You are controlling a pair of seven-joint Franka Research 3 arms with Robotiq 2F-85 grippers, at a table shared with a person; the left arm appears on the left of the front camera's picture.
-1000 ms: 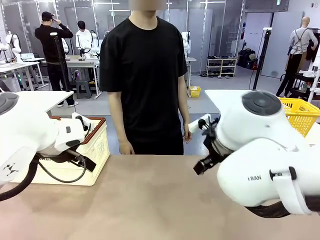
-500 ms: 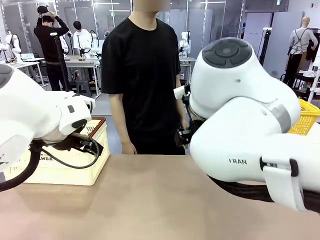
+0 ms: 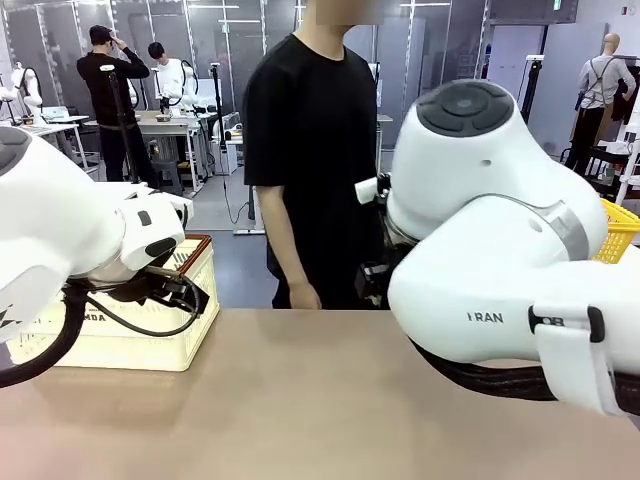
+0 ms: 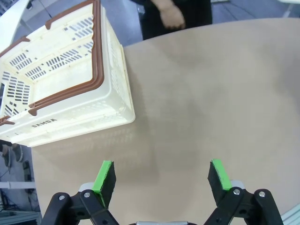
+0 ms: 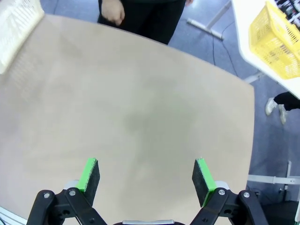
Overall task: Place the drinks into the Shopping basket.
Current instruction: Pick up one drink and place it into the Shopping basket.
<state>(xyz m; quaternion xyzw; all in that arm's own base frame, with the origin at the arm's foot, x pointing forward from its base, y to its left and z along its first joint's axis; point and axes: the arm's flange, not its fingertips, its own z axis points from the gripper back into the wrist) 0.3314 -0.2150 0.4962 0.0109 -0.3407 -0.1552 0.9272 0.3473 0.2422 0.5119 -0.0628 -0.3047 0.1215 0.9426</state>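
The left gripper hangs above the tabletop with its jaws spread wide and nothing between them. The right gripper hovers over the middle of the tabletop in the same way, spread and empty. The cream basket sits in the far left corner of the tabletop with its open top up, and the left gripper is just inward of it. Neither gripper has any of the cans, so the likely next step is to take one, perhaps from the person standing at the far edge. The main risk lies there: the person's hand hangs right at that edge, and a reach across by either arm could strike it. The left arm's black cable loops close in front of the basket's wall and could catch on the brown rim during a drop. The bulky right arm blocks much of the front camera's sight of the right half of the tabletop. A yellow basket on a white side table beyond the right edge could be mistaken for the target.
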